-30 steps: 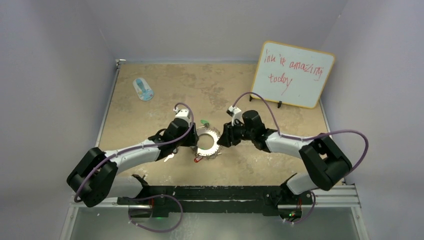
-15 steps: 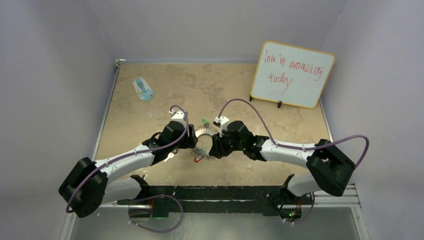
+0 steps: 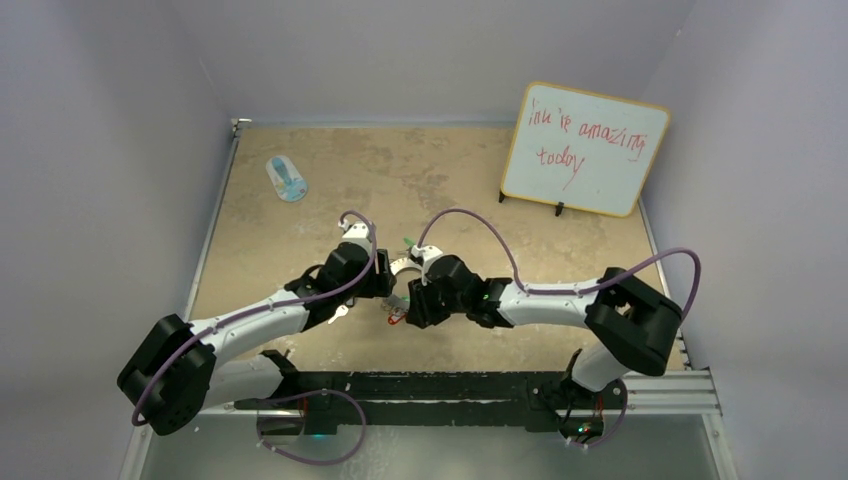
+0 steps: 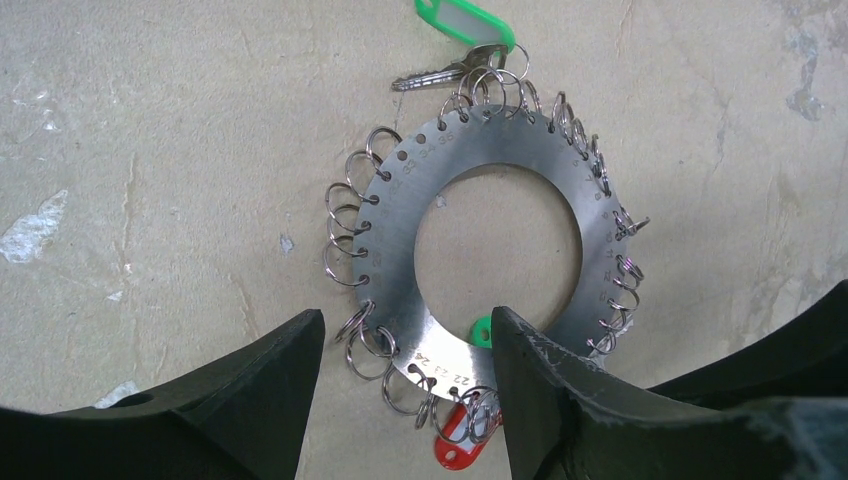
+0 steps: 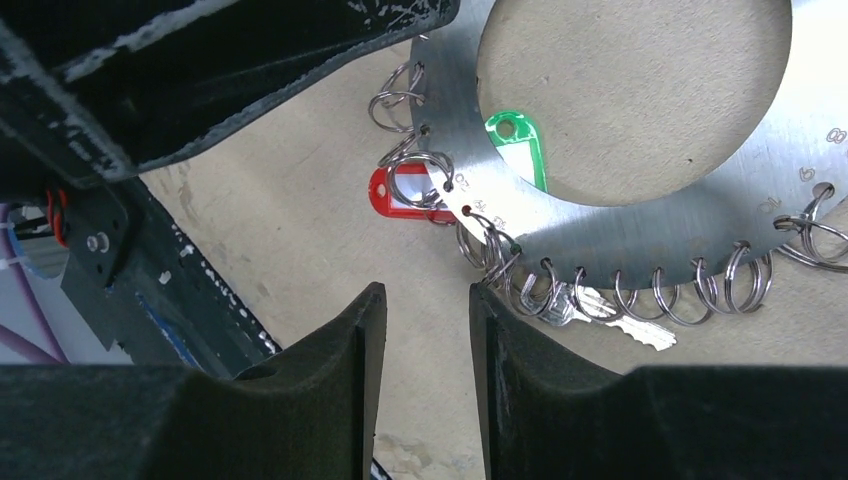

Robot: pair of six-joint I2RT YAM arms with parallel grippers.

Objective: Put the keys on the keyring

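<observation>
The keyring [image 4: 480, 170] lies flat on the table, wire loops all round its rim. A key with a green tag [image 4: 465, 25] rests at its far edge, its head among the loops. A red tag [image 4: 458, 448] hangs from loops at the near edge, and a second green tag [image 5: 520, 150] shows through the ring's hole. A bare silver key [image 5: 610, 315] lies among the loops. My left gripper [image 4: 405, 340] is open, straddling the near rim. My right gripper [image 5: 425, 310] is open with a narrow gap over bare table, beside the red tag [image 5: 400, 192].
A blue-and-white oval object [image 3: 287, 178] lies at the back left. A whiteboard [image 3: 585, 148] leans at the back right. Both grippers crowd over the keyring [image 3: 405, 266] at mid-table. A black rail [image 3: 450, 385] runs along the near edge.
The right arm has swung left across the keyring and its jaws have narrowed. The left gripper's jaws have opened wider while staying at the ring's left side.
</observation>
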